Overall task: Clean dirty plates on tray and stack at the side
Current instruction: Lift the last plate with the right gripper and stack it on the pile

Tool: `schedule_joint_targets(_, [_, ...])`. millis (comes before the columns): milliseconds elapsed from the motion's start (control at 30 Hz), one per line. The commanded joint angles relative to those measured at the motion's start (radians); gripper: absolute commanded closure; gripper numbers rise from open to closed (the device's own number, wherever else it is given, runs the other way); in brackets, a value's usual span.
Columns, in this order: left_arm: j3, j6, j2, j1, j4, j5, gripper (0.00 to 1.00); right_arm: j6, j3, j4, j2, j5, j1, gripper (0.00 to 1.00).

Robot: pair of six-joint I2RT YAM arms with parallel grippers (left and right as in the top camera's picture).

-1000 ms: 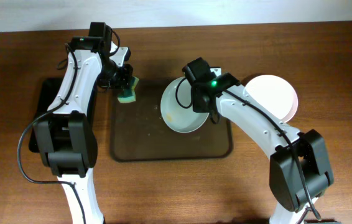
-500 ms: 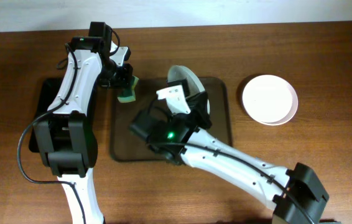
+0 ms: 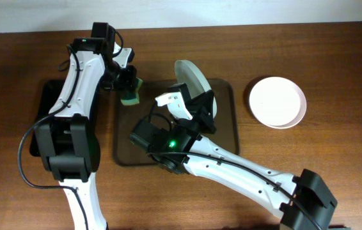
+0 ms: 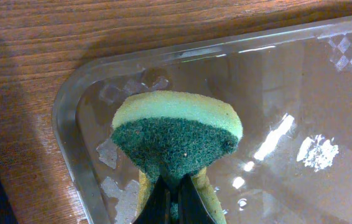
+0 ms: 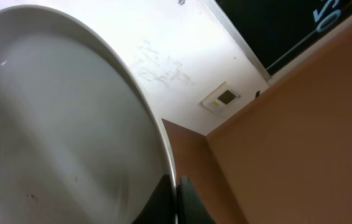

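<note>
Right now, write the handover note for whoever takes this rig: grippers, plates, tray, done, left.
Left gripper: shut on the sponge, above the far-left corner of the tray.
Right gripper: shut on the rim of the held plate, tipped on edge over the tray; small specks on its inner face.
Side plate: flat on the table, right of the tray.
Done: one plate off the tray.
Left: wipe the held plate, stack it on the side plate. No third plate in view.
</note>
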Motion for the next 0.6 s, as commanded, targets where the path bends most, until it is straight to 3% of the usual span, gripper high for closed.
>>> schedule_joint_targets(0, [0.012, -0.010, 0.005, 0.000, 0.002, -0.003, 0.99, 0.042, 0.004, -0.003, -0.030, -0.092, 0.007, 0.96])
schedule_joint_targets(33, [0.012, -0.010, 0.005, 0.000, 0.002, -0.003, 1.00, 0.072, 0.004, -0.005, -0.030, -0.229, -0.006, 0.96])
schedule_joint_targets(67, [0.012, -0.010, 0.005, 0.000, 0.002, -0.003, 1.00, 0.077, 0.004, 0.000, -0.030, -0.502, -0.059, 0.96])
schedule_joint_targets(133, [0.012, -0.010, 0.005, 0.000, 0.002, -0.003, 1.00, 0.076, 0.004, 0.010, -0.030, -0.748, -0.135, 0.96])
schedule_joint_targets(233, [0.012, -0.010, 0.005, 0.000, -0.001, -0.003, 1.00, -0.086, 0.004, 0.072, -0.034, -1.253, -0.318, 0.96])
schedule_joint_targets(333, [0.012, -0.010, 0.005, 0.000, -0.001, -0.003, 1.00, -0.192, 0.004, 0.113, -0.034, -1.600, -0.554, 0.96])
schedule_joint_targets(433, [0.012, -0.010, 0.005, 0.000, -0.001, -0.003, 0.99, -0.224, 0.004, 0.098, -0.034, -1.701, -0.752, 0.96])
schedule_joint_targets(567, [0.012, -0.009, 0.005, 0.000, -0.001, -0.003, 0.99, -0.224, 0.001, 0.078, -0.034, -1.657, -1.106, 0.96])
